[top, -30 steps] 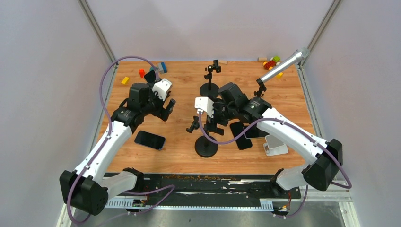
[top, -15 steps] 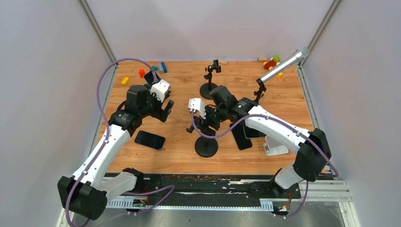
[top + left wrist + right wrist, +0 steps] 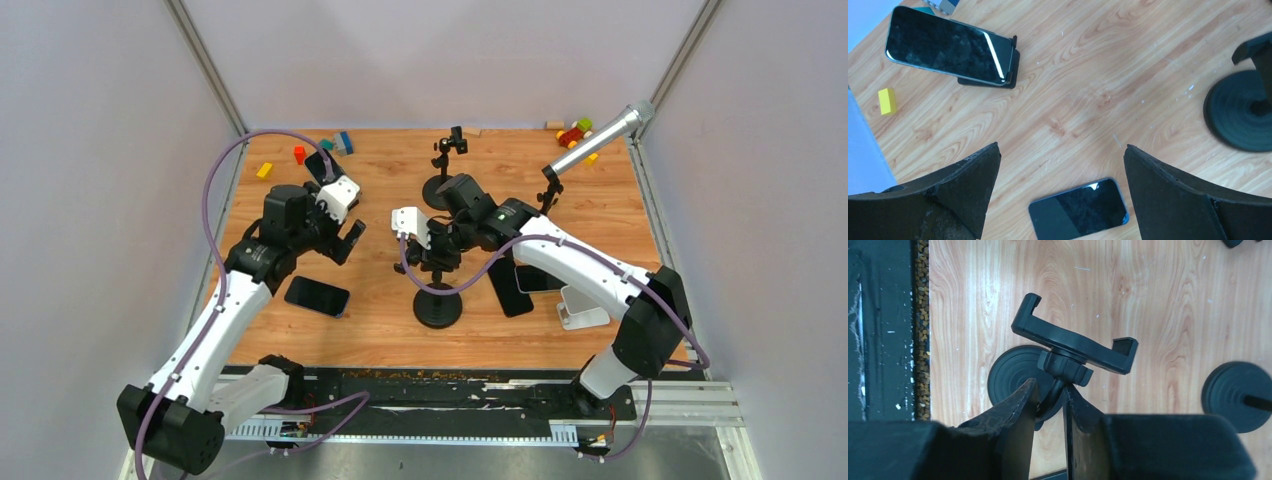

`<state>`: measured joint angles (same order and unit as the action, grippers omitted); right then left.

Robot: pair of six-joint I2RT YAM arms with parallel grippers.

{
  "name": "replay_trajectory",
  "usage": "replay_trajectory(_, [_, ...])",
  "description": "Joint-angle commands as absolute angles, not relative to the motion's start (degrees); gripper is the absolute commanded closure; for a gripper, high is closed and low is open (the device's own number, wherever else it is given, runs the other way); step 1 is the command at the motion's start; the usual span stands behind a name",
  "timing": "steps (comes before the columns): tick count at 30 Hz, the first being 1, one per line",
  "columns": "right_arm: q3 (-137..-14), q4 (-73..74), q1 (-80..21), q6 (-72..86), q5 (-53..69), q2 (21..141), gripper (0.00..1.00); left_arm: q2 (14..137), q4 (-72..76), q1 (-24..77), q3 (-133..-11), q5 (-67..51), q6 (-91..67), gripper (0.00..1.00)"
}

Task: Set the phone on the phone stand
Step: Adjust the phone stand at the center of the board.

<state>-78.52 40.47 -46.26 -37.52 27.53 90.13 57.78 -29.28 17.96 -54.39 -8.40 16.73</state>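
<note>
The phone (image 3: 317, 296) lies flat and screen-up on the table (image 3: 600, 200), left of the phone stand (image 3: 1073, 347) and apart from it. It looks thin, stiff and slick, with glass that could crack if dropped, so I would pinch it across its long edges, not its face. At the stand the right gripper (image 3: 1050, 386) is pressed in on the thin stem (image 3: 1054, 390) under the empty clamp, probably steadying a top-heavy thing, while farther back and left of the stand the left gripper (image 3: 1062, 152) hangs spread wide, holding nothing.
</note>
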Motion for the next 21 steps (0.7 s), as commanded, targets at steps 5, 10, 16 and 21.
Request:
replay_trajectory(5, [-86.9, 47.3, -46.3, -52.4, 30.1, 93.3, 0.82, 55.0, -39.4, 17.7, -53.6, -6.6, 30.1, 0.0])
replay_trajectory(10, [-89.7, 51.4, -46.3, -59.1, 31.4, 95.6, 0.89, 53.0, -41.6, 17.7, -51.5, -6.1, 32.8, 0.0])
replay_trajectory(16, [-90.7, 52.6, -46.1, -60.3, 29.1, 96.9, 0.82, 52.4, -42.7, 17.7, -50.7, -5.9, 34.3, 0.0])
replay_trajectory(21, [-89.3, 52.5, -45.9, -58.2, 28.6, 95.3, 0.41, 53.9, -44.4, 17.7, -49.9, -5.8, 41.3, 0.0])
